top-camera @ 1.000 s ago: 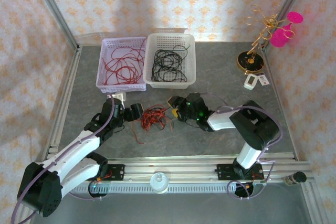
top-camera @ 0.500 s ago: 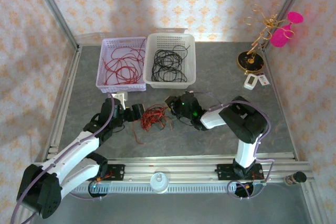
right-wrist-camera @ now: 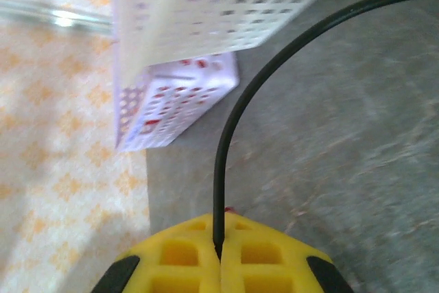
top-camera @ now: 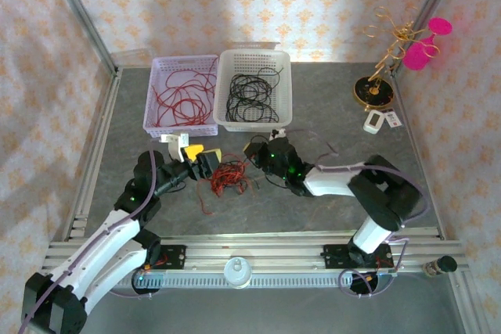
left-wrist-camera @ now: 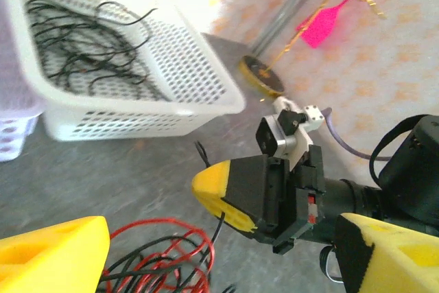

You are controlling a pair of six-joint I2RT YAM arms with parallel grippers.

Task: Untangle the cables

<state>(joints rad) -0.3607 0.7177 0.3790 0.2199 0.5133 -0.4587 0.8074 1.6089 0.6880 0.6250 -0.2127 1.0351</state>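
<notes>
The cables [top-camera: 227, 176] are a small clump of red and black wires on the grey table between my two grippers. In the left wrist view the clump [left-wrist-camera: 158, 259] lies low between my yellow fingers. My left gripper [top-camera: 203, 159] hangs open at the clump's left edge, holding nothing [left-wrist-camera: 219, 241]. My right gripper [top-camera: 253, 149] is shut on a black cable just right of the clump. That black cable [right-wrist-camera: 221, 169] rises from between the closed yellow pads [right-wrist-camera: 219, 252] and arcs off to the upper right. The left wrist view shows the right gripper's yellow tip [left-wrist-camera: 218, 186] pinching a black strand.
A lavender basket [top-camera: 149, 111] with red wires and a white basket [top-camera: 221, 87] with black wires stand behind the clump. A gold stand [top-camera: 374, 90] with a pink piece and a small white object [top-camera: 381, 120] are at the back right. Metal rails run along the near edge.
My right gripper has closed on a black cable at the clump's right side. My left arm has swung its wrist up and back, and its jaws have opened slightly wider.
</notes>
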